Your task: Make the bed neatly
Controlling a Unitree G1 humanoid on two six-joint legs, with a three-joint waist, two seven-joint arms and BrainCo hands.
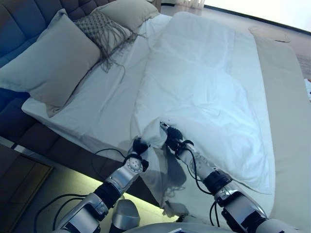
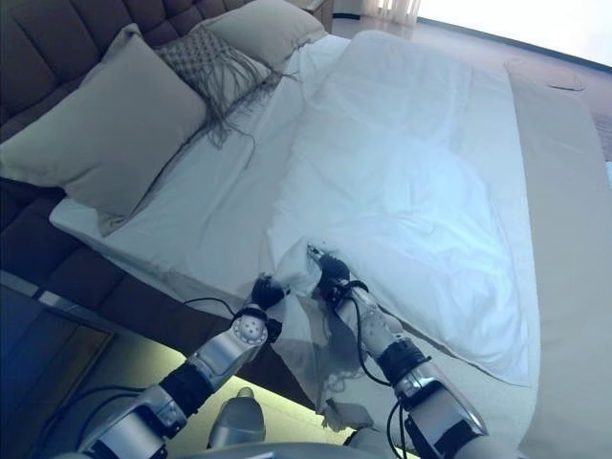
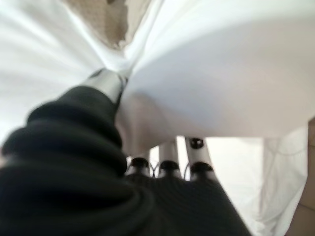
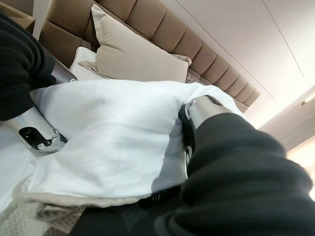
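No text, labels, numbers or signs can be read anywhere in these views

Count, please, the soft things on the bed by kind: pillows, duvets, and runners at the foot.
Plain beige pillows: 2, the near one and the far one
Fringed grey cushion: 1
White duvet: 1
Beige runner: 1
Total: 5
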